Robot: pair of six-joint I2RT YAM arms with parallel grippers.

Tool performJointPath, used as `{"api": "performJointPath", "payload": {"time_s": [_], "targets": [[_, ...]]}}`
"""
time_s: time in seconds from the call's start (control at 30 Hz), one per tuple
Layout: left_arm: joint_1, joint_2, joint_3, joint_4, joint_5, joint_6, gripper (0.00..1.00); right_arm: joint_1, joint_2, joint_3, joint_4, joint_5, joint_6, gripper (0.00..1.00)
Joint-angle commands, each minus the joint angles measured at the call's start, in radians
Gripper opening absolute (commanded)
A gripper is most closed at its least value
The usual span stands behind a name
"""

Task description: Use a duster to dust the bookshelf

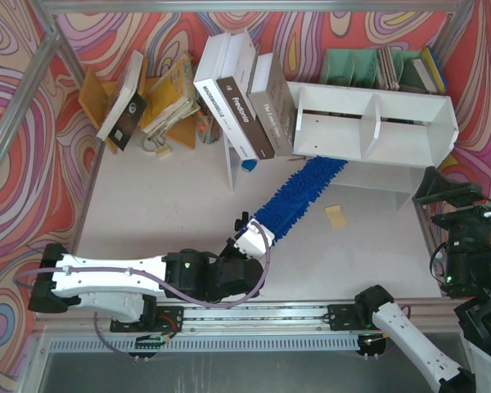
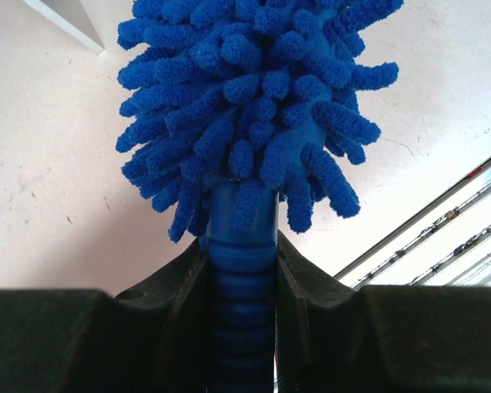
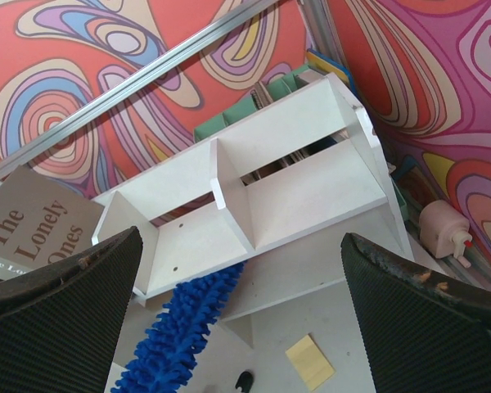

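Note:
The white bookshelf (image 1: pixel 335 131) lies at the back right, its two cubbies split by a central divider; the right wrist view shows it too, as the bookshelf (image 3: pixel 295 196). The long blue fluffy duster (image 1: pixel 299 196) runs diagonally from the table's middle, and its far tip reaches the lower shelf just under the left cubby. My left gripper (image 1: pixel 247 237) is shut on the duster's ribbed blue handle (image 2: pixel 244 270), both fingers (image 2: pixel 172 286) pressed against it. My right gripper (image 3: pixel 239 237) hangs open and empty, raised in front of the shelf and apart from the duster (image 3: pixel 180 327).
Large books (image 1: pixel 237 106) lean on a thin white upright board (image 1: pixel 229 164) left of the shelf. A green slotted rack (image 1: pixel 368 65) of books stands behind the shelf. A yellow note (image 1: pixel 336 216) lies on the table, and more books (image 1: pixel 147 98) pile at the back left.

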Motion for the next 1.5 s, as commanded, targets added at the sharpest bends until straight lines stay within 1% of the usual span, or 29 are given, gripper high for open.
{"api": "performJointPath", "payload": {"time_s": [0.0, 0.17, 0.3, 0.43, 0.57, 0.67, 0.8, 0.87, 1.0, 1.2, 1.3, 1.37, 1.47], "targets": [[0.012, -0.01, -0.029, -0.015, -0.085, -0.075, 0.0, 0.0, 0.028, -0.005, 0.005, -0.016, 0.013, 0.95], [0.015, 0.052, -0.013, 0.026, -0.036, -0.031, 0.0, -0.001, 0.034, 0.001, 0.006, -0.019, 0.012, 0.95], [0.013, 0.081, -0.028, 0.091, 0.035, 0.064, 0.0, -0.001, 0.031, 0.002, 0.001, -0.011, 0.008, 0.95], [0.014, 0.013, -0.12, 0.262, 0.075, 0.25, 0.0, 0.0, 0.025, -0.003, 0.0, -0.004, 0.007, 0.95], [0.014, -0.063, -0.178, 0.415, 0.089, 0.475, 0.0, 0.0, 0.023, -0.007, -0.002, -0.003, 0.005, 0.95], [0.019, -0.124, -0.23, 0.565, 0.118, 0.657, 0.0, -0.001, 0.021, -0.012, -0.003, -0.001, 0.006, 0.95], [0.046, -0.172, -0.266, 0.671, 0.182, 0.865, 0.0, -0.002, 0.016, -0.017, -0.003, 0.001, 0.006, 0.95], [0.078, -0.19, -0.282, 0.707, 0.233, 0.936, 0.0, -0.001, 0.013, -0.021, -0.003, 0.003, 0.007, 0.95], [0.174, -0.205, -0.28, 0.725, 0.352, 1.033, 0.0, 0.0, 0.011, -0.027, -0.003, 0.002, 0.009, 0.95], [0.311, -0.126, -0.208, 0.723, 0.48, 1.188, 0.0, -0.001, 0.013, -0.032, -0.001, -0.001, 0.014, 0.95], [0.384, -0.079, -0.165, 0.706, 0.545, 1.231, 0.0, -0.001, 0.012, -0.031, -0.002, 0.0, 0.012, 0.95], [0.42, -0.042, -0.13, 0.695, 0.557, 1.256, 0.0, 0.0, 0.014, -0.031, -0.003, 0.001, 0.011, 0.95], [0.495, -0.012, -0.115, 0.708, 0.617, 1.263, 0.0, 0.0, 0.014, -0.032, -0.007, 0.003, 0.01, 0.95]]}}
